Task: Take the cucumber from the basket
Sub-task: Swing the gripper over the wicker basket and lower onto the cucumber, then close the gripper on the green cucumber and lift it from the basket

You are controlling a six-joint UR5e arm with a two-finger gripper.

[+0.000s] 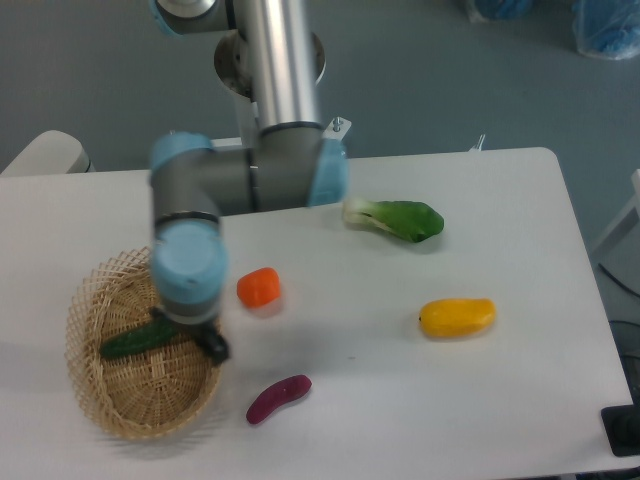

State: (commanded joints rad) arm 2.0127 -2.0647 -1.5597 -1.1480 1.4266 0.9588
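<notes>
Cucumber: the cucumber [130, 342] lies in the basket [100, 400], left of the gripper; its right end is hidden under the arm's wrist.
Basket: oval wicker, on the surface [520, 400], with the gripper over its right rim.
Gripper: the gripper [208, 345] shows only as a dark blurred part below the wrist; its opening cannot be told, nor whether it touches anything.
Arm: the silver upper link comes down from the base at the top, bends at a blue-capped elbow, and the grey forearm runs left to the blue-capped wrist [185, 280] pointing down over the basket.
Other items, right of the gripper: orange piece [259, 287] just beside; purple eggplant [278, 398] below; bok choy [395, 218] and yellow piece [457, 317] well apart.
Writing: none legible.
</notes>
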